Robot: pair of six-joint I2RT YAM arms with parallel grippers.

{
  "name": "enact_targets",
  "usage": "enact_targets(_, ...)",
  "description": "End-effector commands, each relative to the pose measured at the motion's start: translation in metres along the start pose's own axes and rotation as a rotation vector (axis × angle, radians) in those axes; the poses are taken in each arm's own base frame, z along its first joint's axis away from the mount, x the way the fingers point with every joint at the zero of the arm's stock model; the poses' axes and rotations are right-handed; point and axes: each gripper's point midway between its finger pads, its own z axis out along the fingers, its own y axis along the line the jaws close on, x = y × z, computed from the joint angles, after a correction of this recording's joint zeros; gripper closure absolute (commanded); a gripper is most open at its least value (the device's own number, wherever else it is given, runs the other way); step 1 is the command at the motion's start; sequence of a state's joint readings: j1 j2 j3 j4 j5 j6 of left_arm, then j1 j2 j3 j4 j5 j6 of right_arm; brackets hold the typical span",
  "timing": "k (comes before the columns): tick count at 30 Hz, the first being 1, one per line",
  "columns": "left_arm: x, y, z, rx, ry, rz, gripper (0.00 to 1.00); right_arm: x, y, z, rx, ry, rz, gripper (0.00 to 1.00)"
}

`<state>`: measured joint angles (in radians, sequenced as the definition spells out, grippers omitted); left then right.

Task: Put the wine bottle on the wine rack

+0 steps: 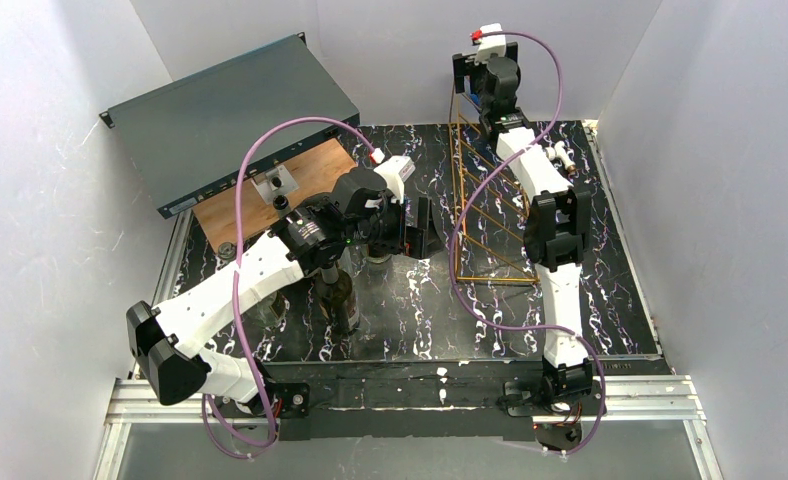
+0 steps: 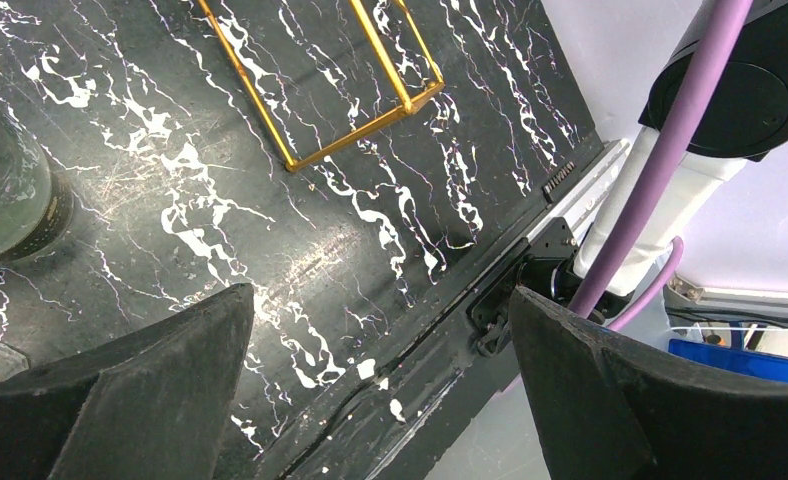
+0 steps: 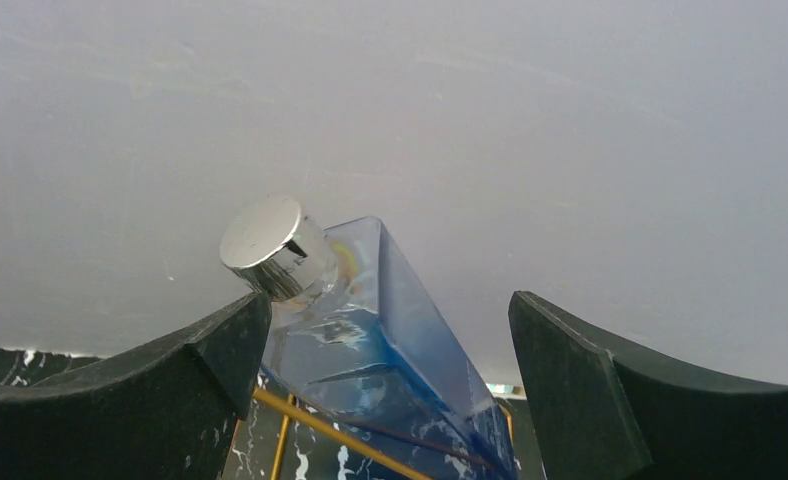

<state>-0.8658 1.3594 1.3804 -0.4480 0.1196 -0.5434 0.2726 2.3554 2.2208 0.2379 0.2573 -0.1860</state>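
Observation:
The gold wire wine rack [image 1: 490, 210] stands at the middle right of the table; its base shows in the left wrist view [image 2: 365, 128]. A blue square bottle [image 3: 390, 350] with a silver cap [image 3: 265, 240] lies tilted on a gold rung [image 3: 340, 430] of the rack. My right gripper [image 1: 475, 90] is at the rack's far top, open, its jaws either side of the blue bottle [image 3: 388, 298] and apart from it. A dark wine bottle [image 1: 337, 295] stands upright under my left arm. My left gripper [image 1: 420, 232] is open and empty above the table [image 2: 378, 295].
A clear bottle [image 2: 0, 190] stands close to the left gripper's left finger. A dark grey metal box [image 1: 230, 120] and a wooden board [image 1: 290, 185] sit at the back left. White walls enclose the table on three sides.

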Motion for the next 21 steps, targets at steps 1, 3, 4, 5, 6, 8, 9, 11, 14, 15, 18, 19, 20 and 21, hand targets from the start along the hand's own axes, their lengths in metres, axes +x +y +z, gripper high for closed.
enact_targets(1, -0.006, -0.004, -0.011, 0.022, -0.035, -0.003, 0.02, -0.056, -0.007, 0.001, 0.009, -0.138, 0.054, 0.02)
enact_targets(3, -0.006, -0.004, -0.012, 0.021, -0.035, -0.004, 0.02, -0.058, -0.005, 0.002, -0.001, -0.146, 0.058, 0.02)
enact_targets(4, -0.006, -0.004, -0.012, 0.021, -0.036, -0.004, 0.02, -0.059, -0.004, 0.002, -0.005, -0.151, 0.06, 0.02)
enact_targets(5, -0.006, -0.004, -0.012, 0.021, -0.036, -0.004, 0.02, -0.061, -0.004, 0.003, -0.007, -0.155, 0.064, 0.02)
enact_targets(6, -0.006, -0.004, -0.012, 0.021, -0.035, -0.004, 0.02, -0.062, -0.004, 0.002, -0.007, -0.157, 0.066, 0.02)
enact_targets(8, -0.006, -0.004, -0.012, 0.022, -0.035, -0.004, 0.02, -0.065, -0.004, 0.001, -0.01, -0.161, 0.072, 0.02)
enact_targets(9, -0.006, -0.004, -0.012, 0.023, -0.037, -0.004, 0.02, -0.067, -0.005, 0.0, -0.012, -0.163, 0.073, 0.02)
enact_targets(11, -0.006, -0.004, -0.012, 0.023, -0.036, -0.004, 0.02, -0.071, -0.004, -0.002, -0.017, -0.167, 0.075, 0.02)
enact_targets(14, -0.006, -0.005, -0.012, 0.026, -0.034, -0.006, 0.02, -0.077, -0.007, -0.006, -0.013, -0.171, 0.075, 0.02)
enact_targets(15, -0.006, -0.005, -0.011, 0.026, -0.034, -0.007, 0.02, -0.079, -0.007, -0.007, -0.011, -0.171, 0.077, 0.02)
enact_targets(18, -0.006, -0.005, -0.011, 0.027, -0.033, -0.008, 0.02, -0.085, -0.009, -0.012, -0.011, -0.172, 0.08, 0.02)
enact_targets(19, -0.006, -0.005, -0.012, 0.026, -0.034, -0.007, 0.02, -0.087, -0.01, -0.013, -0.01, -0.17, 0.081, 0.02)
enact_targets(20, -0.007, -0.005, -0.013, 0.027, -0.037, -0.007, 0.02, -0.091, -0.011, -0.015, -0.008, -0.174, 0.084, 0.02)
enact_targets(21, -0.006, -0.005, -0.012, 0.025, -0.036, -0.007, 0.02, -0.092, -0.011, -0.017, -0.008, -0.172, 0.084, 0.02)
